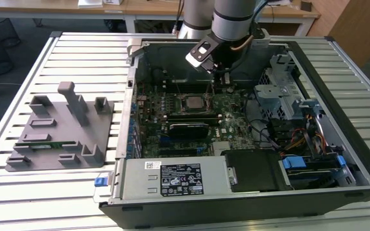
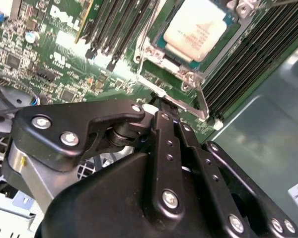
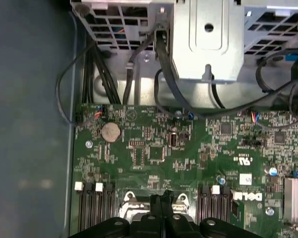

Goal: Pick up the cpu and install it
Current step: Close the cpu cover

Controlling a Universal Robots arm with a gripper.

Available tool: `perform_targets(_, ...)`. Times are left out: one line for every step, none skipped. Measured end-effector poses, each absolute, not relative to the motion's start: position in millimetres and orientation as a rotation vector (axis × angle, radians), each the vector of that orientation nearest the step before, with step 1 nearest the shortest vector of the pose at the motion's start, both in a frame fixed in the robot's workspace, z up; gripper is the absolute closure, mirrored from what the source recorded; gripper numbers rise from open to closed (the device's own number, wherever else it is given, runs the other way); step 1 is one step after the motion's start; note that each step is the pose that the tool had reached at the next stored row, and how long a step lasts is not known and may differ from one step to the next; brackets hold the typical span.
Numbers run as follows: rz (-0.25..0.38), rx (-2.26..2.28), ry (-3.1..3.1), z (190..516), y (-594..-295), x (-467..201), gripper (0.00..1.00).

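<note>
The computer case [image 1: 236, 211] sits on the table [image 1: 75, 57], a holder rack [image 1: 63, 130] at the exterior view's left. Inside, the cpu [image 1: 192, 102] lies in the motherboard [image 1: 233, 120] socket, with the tool [image 1: 219, 86] above, just beside it.

White logo [image 3: 248, 197] on the motherboard [image 3: 154, 148], plus a sticker label [image 1: 179, 179] on the power supply [image 1: 140, 185]. Its fine print's unreadable.

The arm [image 1: 235, 19] is a silver-grey tube with a darker band. In the exterior view a black cable [image 1: 257, 14] and a copper-coloured cable [image 1: 240, 45] run down its 3 o'clock side, and a boxy white-and-black module [image 1: 201, 54] sits at its 8 o'clock. The pincer [image 2: 158, 110] is matte black, built of flat jointed links pinned with round silver screws [image 2: 170, 199].
</note>
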State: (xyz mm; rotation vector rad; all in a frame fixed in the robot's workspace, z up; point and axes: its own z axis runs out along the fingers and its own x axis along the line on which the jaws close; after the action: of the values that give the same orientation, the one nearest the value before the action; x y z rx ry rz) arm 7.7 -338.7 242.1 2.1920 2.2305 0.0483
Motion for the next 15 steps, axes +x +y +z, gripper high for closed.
perform_targets(0.048,2.192,2.231,242,-339,6,0.89)
perform_targets(0.048,2.192,2.231,241,-339,5,0.89)
perform_targets(0.048,2.192,2.231,241,-339,4,0.89)
perform_targets(0.048,2.192,2.231,240,-339,4,0.89)
perform_targets(0.048,2.192,2.231,240,-339,3,0.89)
perform_targets(0.048,2.192,2.231,239,-339,2,0.89)
perform_targets(0.048,2.192,2.231,238,-339,2,0.89)
perform_targets(0.048,2.192,2.231,238,-339,1,0.89)
perform_targets(0.048,2.192,2.231,237,-339,0,0.89)
perform_targets(0.048,2.192,2.231,236,-339,0,0.89)
perform_targets(0.048,2.192,2.231,235,-339,-1,0.89)
perform_targets(0.048,2.192,2.231,235,-339,-2,0.89)
perform_targets(0.048,2.192,2.231,234,-339,-3,0.89)
perform_targets(0.048,2.192,2.231,234,-339,-4,0.89)
perform_targets(0.048,2.192,2.231,233,-339,-6,0.89)
